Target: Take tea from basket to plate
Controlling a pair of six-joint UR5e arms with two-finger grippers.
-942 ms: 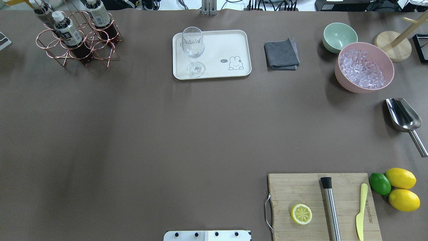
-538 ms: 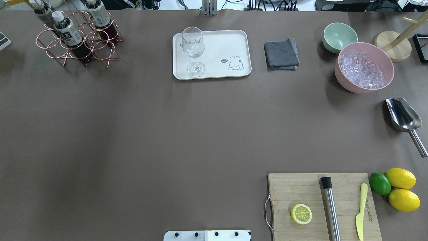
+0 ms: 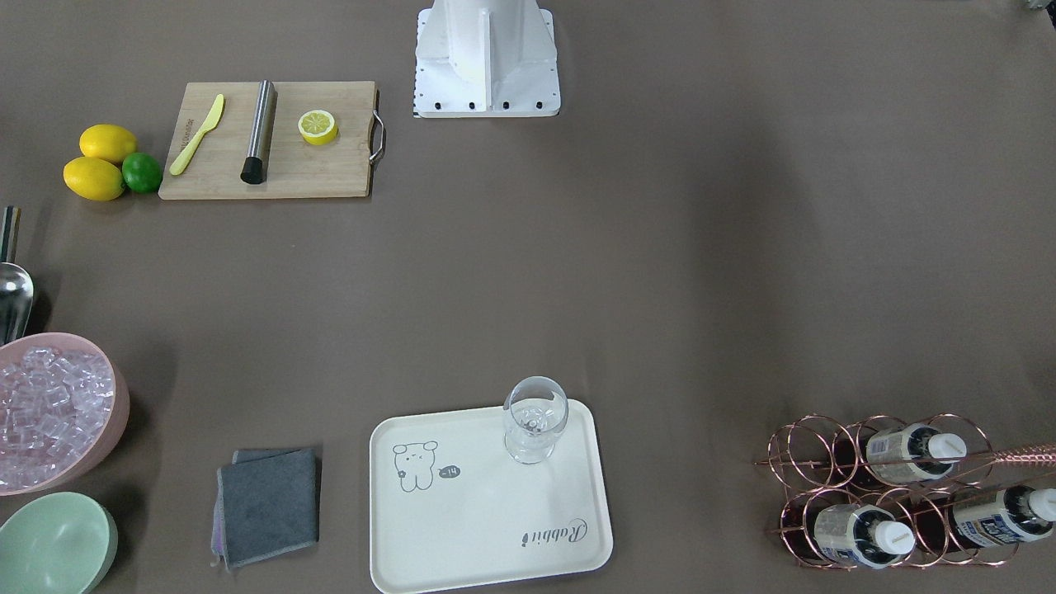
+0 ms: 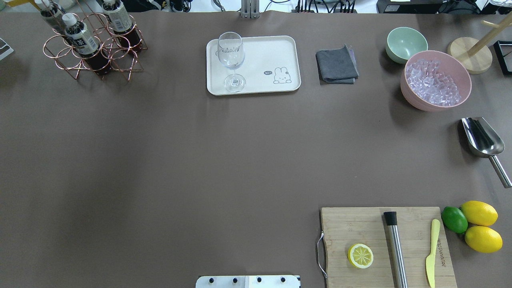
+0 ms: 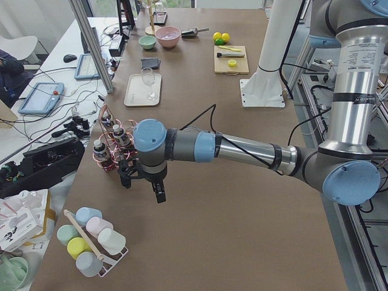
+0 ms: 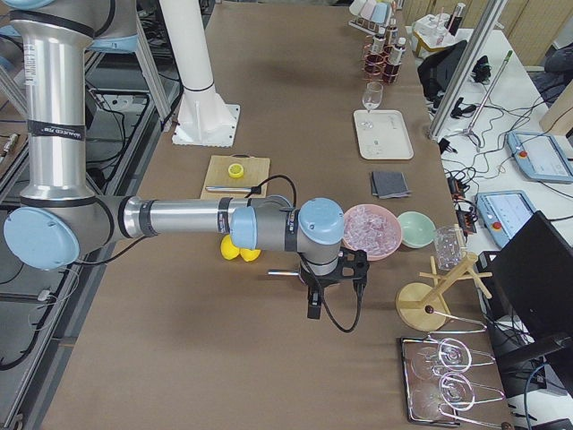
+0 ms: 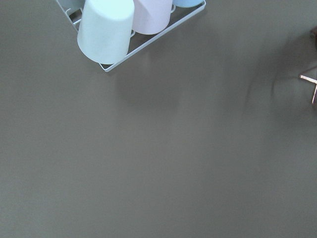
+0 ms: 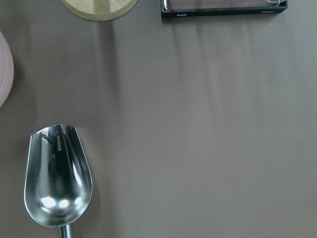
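Overhead exterior view puts the basket (image 4: 64, 60) at the far left corner of the bench (image 4: 200, 160). All three bottles of tea (image 4: 82, 38) are seated in its wire rings, which keep them standing and apart, with their white caps free above the wire. The plate (image 4: 260, 52) lies at the far edge near the middle, well apart from the basket. A wine glass (image 4: 231, 60) stands on its left part, so the bare room for a bottle is on its right, beside the drawing.

Neither arm shows from above. In the exterior left view the left fingers (image 5: 159, 194) hang over bare bench just beside the basket, holding nothing; I cannot tell from there whether they are spread or together. That arm is the likely one for the pick, being on the basket's side. The right fingers (image 6: 312, 305) hang at the bench's right end, above the metal scoop (image 8: 57, 178), seemingly kept clear of the work; they are spread wide.

No bottle has left the basket yet.
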